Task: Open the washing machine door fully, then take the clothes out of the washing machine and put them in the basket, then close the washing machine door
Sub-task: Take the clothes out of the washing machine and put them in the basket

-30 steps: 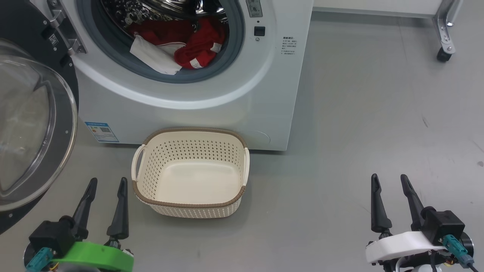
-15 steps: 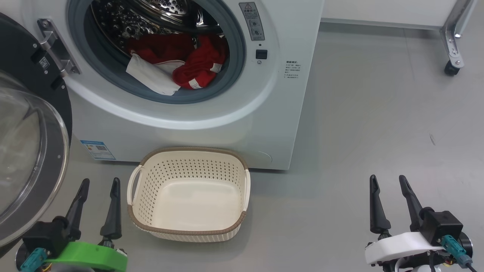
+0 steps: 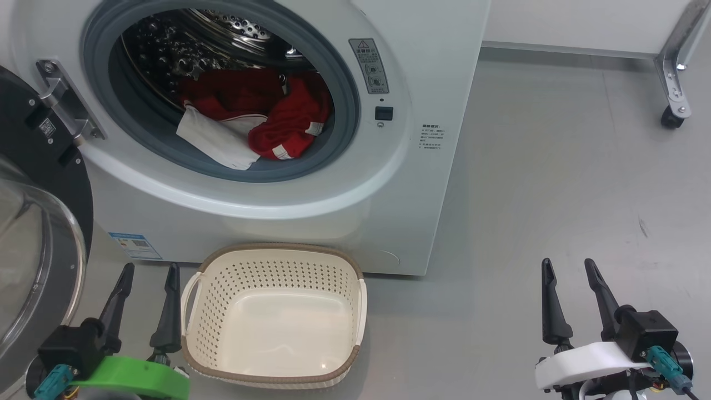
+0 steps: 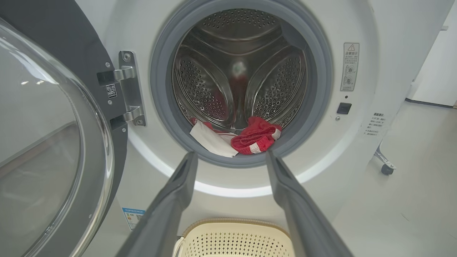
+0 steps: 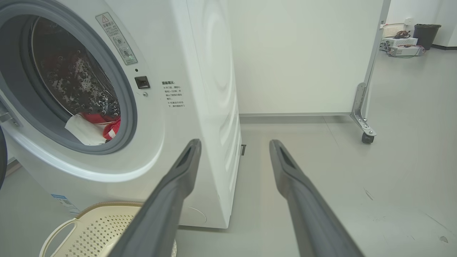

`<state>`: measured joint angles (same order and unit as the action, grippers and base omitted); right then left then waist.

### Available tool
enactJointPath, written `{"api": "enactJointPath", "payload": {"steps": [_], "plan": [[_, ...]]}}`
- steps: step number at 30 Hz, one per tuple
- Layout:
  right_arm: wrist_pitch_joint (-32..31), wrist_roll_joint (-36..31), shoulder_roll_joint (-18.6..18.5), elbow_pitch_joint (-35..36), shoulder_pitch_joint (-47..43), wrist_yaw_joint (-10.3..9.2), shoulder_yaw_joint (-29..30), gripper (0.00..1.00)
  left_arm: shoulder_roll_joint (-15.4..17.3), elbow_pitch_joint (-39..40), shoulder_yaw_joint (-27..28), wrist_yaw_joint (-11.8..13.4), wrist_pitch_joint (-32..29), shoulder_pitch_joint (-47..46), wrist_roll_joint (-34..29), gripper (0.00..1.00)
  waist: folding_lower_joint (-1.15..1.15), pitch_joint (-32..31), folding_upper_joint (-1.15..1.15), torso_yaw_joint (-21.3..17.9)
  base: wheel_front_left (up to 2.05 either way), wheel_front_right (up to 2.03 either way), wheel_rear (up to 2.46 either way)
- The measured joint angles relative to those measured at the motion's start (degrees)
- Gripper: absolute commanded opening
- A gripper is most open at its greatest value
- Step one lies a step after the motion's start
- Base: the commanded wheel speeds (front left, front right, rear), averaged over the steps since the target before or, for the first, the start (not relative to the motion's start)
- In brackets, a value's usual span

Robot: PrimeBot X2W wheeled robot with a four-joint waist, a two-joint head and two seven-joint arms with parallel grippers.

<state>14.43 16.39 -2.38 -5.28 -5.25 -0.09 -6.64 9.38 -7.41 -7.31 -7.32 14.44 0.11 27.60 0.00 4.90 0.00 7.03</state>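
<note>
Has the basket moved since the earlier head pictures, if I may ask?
No. The basket keeps its place before the washing machine, right of its blue label; the whole view shifted, so the camera moved.

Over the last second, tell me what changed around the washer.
The whole robot moved forward: the washing machine, the basket and the floor slid down the picture together. Nothing was gripped or let go. The clothes still lie inside the washing machine, the basket stays empty, the washing machine door stays open, and the left gripper and right gripper stay open and empty.
</note>
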Motion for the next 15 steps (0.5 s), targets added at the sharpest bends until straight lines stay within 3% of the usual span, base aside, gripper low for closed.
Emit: {"api": "enactJointPath", "payload": {"steps": [15], "plan": [[0.0, 0.0, 0.0, -0.2, 0.0, 0.00, -0.2, 1.00, -0.2, 0.0, -0.7, 0.0, 0.0, 0.0, 0.0, 1.00, 0.00, 0.1, 0.00, -0.4, 0.37, -0.37, 0.00]]}}
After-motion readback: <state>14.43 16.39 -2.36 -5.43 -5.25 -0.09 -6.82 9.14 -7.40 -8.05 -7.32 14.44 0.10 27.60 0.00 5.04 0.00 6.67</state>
